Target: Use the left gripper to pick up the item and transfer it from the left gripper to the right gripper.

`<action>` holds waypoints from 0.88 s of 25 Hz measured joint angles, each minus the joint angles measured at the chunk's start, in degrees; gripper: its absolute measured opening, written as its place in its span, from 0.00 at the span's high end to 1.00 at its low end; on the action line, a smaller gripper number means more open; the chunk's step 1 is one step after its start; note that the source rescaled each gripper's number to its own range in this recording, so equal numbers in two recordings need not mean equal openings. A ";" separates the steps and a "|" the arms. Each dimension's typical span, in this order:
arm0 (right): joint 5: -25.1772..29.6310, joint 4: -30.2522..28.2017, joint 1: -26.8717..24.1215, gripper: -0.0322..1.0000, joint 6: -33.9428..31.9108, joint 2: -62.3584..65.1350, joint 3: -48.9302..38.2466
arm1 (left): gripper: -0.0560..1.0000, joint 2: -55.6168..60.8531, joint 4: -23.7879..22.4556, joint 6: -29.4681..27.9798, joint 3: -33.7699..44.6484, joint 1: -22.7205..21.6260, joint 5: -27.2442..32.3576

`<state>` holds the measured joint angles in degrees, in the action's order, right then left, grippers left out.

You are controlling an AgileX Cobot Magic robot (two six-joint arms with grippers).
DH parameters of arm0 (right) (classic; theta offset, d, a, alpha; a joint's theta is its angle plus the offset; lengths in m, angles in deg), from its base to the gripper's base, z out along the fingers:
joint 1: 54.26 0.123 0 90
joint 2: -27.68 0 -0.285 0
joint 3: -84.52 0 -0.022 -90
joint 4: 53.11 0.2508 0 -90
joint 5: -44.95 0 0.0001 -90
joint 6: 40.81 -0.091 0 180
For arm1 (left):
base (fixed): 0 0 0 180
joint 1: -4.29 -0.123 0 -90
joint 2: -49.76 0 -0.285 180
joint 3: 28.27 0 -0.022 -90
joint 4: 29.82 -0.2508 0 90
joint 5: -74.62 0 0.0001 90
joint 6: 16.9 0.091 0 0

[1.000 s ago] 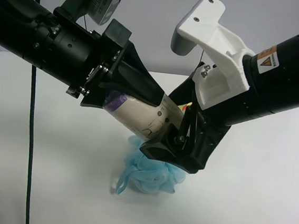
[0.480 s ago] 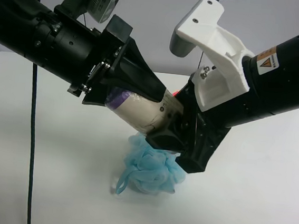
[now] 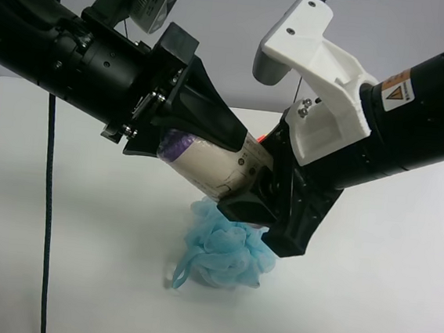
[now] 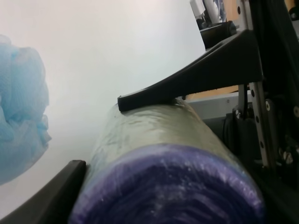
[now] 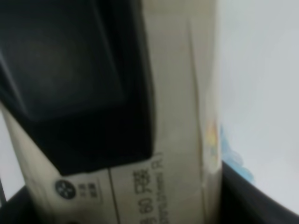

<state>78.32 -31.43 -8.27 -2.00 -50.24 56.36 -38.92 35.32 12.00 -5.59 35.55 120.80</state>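
Above the pouf (image 3: pixel 221 253), both jaws clamp the item (image 3: pixel 210 165).

claws: 2 (left claw (image 3: pixel 226 165), right claw (image 3: pixel 258 187)) | item (image 3: pixel 200 163): 1 | blue pouf (image 3: pixel 221 255): 1 | black cables (image 3: pixel 47 197): at least 2

The item (image 4: pixel 154 140) is wrapped in thin plastic, shiny and crinkly. Its side looks like cream paper. Under the item, the bath pouf (image 3: pixel 221 253) is soft blue netting, and the table (image 3: pixel 383 292) is white, smooth and dull. The bracket (image 3: pixel 319 58) above the item is smooth white plastic.
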 joint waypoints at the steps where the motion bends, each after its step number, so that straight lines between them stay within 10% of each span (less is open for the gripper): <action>1: -0.05 0.00 0.00 0.96 0.00 0.00 0.00 | 0.94 0.00 -0.26 0.00 0.00 0.05 -0.43; 3: 0.53 -0.27 0.00 0.96 0.00 0.00 0.00 | 0.76 0.00 -1.17 0.00 0.00 0.12 -1.61; 6: 0.99 -0.27 0.00 0.96 0.00 0.00 0.00 | 0.21 0.00 -1.76 0.00 0.00 0.12 -3.27; 8: 1.03 -0.27 0.00 0.96 0.00 0.00 0.00 | 0.06 0.00 -1.84 0.00 0.00 0.12 -3.34; 22: 1.42 -0.27 0.00 0.96 0.00 0.00 0.00 | 0.01 0.00 -1.95 0.00 0.00 0.12 -3.38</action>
<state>79.74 -31.71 -8.27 -2.00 -50.24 56.36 -38.92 33.37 12.00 -5.59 35.67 117.42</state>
